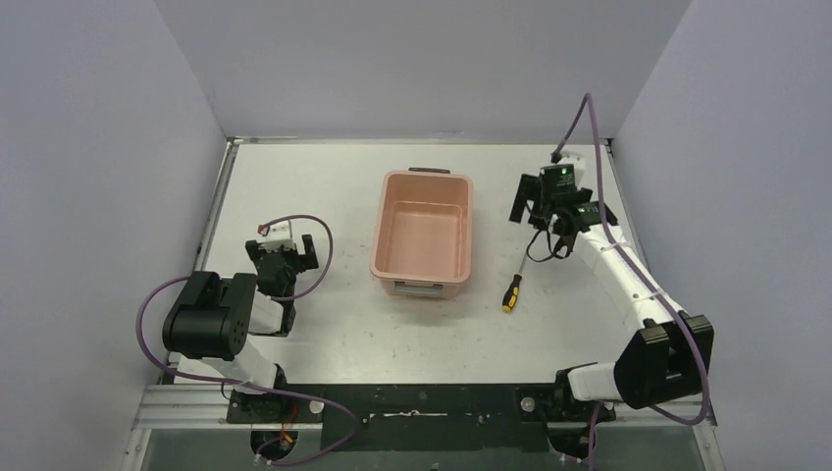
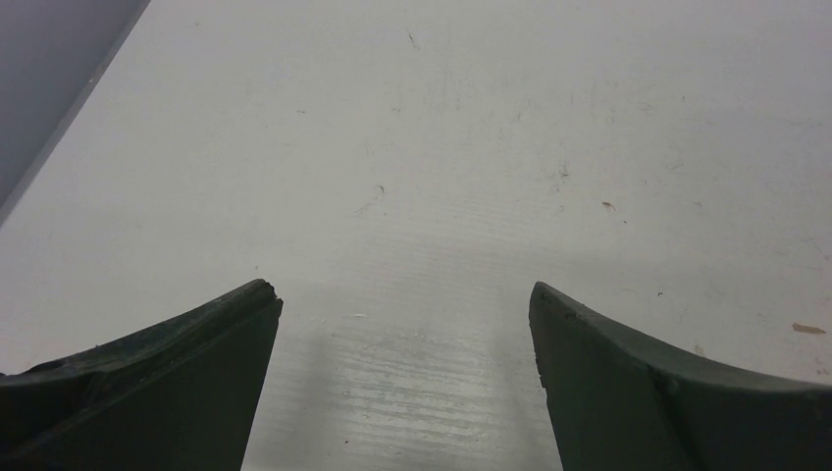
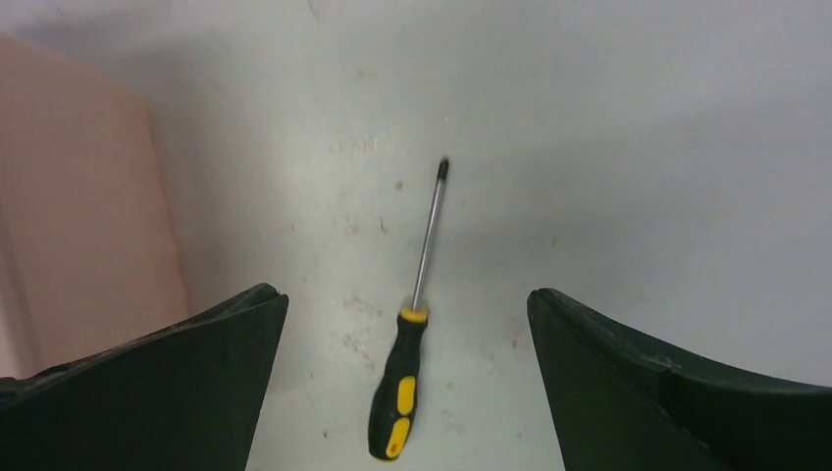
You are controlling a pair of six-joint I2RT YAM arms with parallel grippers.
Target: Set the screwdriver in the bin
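Note:
The screwdriver [image 1: 512, 290] lies flat on the white table, just right of the bin's near right corner. Its yellow-and-black handle is toward me and its thin shaft points away. The salmon-pink bin [image 1: 424, 178] stands empty mid-table, with its dark handle at the far end. My right gripper [image 1: 559, 218] hangs open above the table just beyond the screwdriver. In the right wrist view the screwdriver [image 3: 400, 392] lies below and between the spread fingers, untouched, with the gripper [image 3: 402, 294] open and the bin's wall [image 3: 78, 196] at left. My left gripper [image 1: 283, 257] is open and empty, left of the bin.
Grey walls enclose the table on the left, back and right. The left wrist view shows only bare scuffed table between the open left gripper's [image 2: 402, 289] fingers. A metal rail runs along the table's left edge [image 1: 218, 211].

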